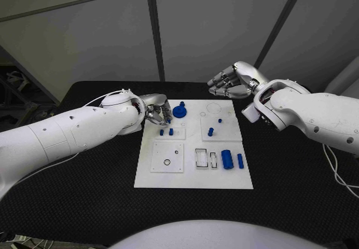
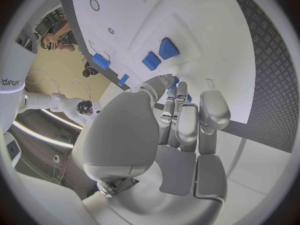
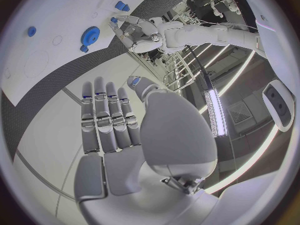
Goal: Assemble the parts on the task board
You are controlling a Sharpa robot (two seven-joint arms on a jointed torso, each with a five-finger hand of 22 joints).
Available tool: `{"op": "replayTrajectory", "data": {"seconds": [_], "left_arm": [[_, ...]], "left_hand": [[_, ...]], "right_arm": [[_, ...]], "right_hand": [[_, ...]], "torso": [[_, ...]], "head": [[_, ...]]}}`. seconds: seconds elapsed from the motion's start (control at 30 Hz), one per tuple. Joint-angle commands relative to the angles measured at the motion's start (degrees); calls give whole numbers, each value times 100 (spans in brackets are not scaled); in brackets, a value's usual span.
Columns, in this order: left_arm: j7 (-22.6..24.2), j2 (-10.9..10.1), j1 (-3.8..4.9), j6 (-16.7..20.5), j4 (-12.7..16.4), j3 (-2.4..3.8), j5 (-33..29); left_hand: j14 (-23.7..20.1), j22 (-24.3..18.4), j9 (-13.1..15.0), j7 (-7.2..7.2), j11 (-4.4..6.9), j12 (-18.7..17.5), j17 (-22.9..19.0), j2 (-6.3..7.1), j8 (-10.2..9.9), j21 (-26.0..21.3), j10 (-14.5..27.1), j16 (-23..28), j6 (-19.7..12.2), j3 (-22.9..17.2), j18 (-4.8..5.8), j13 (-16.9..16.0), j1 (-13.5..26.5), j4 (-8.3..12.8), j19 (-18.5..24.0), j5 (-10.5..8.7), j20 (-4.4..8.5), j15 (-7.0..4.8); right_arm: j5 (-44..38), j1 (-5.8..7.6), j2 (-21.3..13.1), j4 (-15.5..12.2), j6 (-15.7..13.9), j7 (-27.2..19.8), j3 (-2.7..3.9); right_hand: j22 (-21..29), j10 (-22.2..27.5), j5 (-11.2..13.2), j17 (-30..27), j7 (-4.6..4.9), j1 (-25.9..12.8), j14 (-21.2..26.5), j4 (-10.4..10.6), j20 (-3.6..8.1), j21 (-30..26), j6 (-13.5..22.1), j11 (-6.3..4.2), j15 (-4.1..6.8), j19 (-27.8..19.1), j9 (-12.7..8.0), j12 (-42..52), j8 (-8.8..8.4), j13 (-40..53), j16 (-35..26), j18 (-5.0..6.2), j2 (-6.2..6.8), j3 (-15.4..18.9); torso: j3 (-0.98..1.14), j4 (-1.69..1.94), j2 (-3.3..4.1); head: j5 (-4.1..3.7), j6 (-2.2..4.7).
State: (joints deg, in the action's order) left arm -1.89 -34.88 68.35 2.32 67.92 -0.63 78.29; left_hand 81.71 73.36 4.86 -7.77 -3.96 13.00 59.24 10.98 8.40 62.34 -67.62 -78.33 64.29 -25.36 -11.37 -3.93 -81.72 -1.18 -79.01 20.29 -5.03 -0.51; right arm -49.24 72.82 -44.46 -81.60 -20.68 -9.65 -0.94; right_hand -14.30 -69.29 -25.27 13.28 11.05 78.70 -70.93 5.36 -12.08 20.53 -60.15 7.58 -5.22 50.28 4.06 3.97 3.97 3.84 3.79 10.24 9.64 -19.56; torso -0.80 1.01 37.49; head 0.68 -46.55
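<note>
The white task board (image 1: pixel 193 174) lies mid-table. At its far left stands a blue gear (image 1: pixel 179 111) (image 3: pixel 91 35). Two short blue pegs (image 1: pixel 166 132) (image 2: pixel 159 55) stand just nearer than it. Two more pegs (image 1: pixel 210 131) are in the far right plate. A thick blue cylinder (image 1: pixel 226 159) and a thinner one (image 1: pixel 240 161) lie at the near right. My left hand (image 1: pixel 157 114) (image 2: pixel 178 110) hovers at the board's far left edge beside the gear, fingers bunched against the thumb; blue shows at the tips, and whether a part is pinched is unclear. My right hand (image 1: pixel 230 83) (image 3: pixel 109 120) hangs beyond the far edge, fingers straight, holding nothing.
A rectangular slot (image 1: pixel 202 158) and a square plate with round holes (image 1: pixel 167 157) sit in the board's near half. A round recess (image 1: pixel 214 109) lies at the far right. Black table (image 1: pixel 299 176) surrounds the board on all sides.
</note>
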Motion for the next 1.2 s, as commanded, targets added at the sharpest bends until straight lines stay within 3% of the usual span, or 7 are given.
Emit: {"op": "replayTrajectory", "data": {"seconds": [0.03,0.23,0.67,1.03,1.2], "left_arm": [[-25,14,3,-115,-14,-9,-9],[-52,27,3,-128,-35,-14,-9],[-147,12,3,-181,-44,-17,-8],[-152,-6,3,-158,-38,-17,-8],[-174,-36,3,-130,-57,-17,-8]], "left_hand": [[-1,-6,4,5,-2,-41,-7,-17,-19,-21,-38,26,23,-26,528,-7,61,-7,-16,-35,-18,10],[-18,-24,-21,-24,-27,-123,-29,10,-88,-69,-9,35,-44,-34,521,-3,98,7,10,-41,-26,27],[-73,-36,-121,-93,-85,-345,-158,77,-449,-158,12,56,-477,-129,505,-12,166,68,61,-41,-81,82],[-82,-28,-128,-101,-67,-426,-195,119,-499,-179,-27,47,-781,-157,500,-23,197,99,67,-41,-77,66],[-101,-35,-132,-109,-62,-479,-253,134,-502,-211,-31,59,-1021,-152,495,-26,211,112,77,-42,-74,61]], "right_arm": [[-8,10,-4,-15,21,-34,4],[-8,10,-9,-19,21,-33,4],[-20,10,-30,-25,18,-21,4],[-56,11,-35,-10,34,17,4],[-296,11,-43,31,174,247,4]], "right_hand": [[5,37,-9,-6,5,13,35,-20,13,-37,1,-17,12,34,9,-22,0,-4,-10,19,-59,0],[5,37,-9,-6,5,13,35,-20,13,-37,1,-17,12,34,9,-22,0,-4,-10,19,-59,0],[9,41,-7,-8,7,6,38,-19,12,-44,5,-16,11,36,8,-23,-3,-4,-11,19,-56,4],[15,55,-3,-14,11,0,49,-21,9,-54,16,-11,7,36,5,-28,-9,-6,-15,18,-42,11],[37,157,34,-32,37,-38,87,-17,-4,-91,45,24,-17,38,1,-47,-17,-15,-19,14,-2,47]], "torso": [[0,0,1],[-1,-3,0],[-5,3,-4],[-5,1,0],[-4,2,-1]], "head": [[-2,-1],[-12,1],[-21,-3],[-16,8],[-18,14]]}}
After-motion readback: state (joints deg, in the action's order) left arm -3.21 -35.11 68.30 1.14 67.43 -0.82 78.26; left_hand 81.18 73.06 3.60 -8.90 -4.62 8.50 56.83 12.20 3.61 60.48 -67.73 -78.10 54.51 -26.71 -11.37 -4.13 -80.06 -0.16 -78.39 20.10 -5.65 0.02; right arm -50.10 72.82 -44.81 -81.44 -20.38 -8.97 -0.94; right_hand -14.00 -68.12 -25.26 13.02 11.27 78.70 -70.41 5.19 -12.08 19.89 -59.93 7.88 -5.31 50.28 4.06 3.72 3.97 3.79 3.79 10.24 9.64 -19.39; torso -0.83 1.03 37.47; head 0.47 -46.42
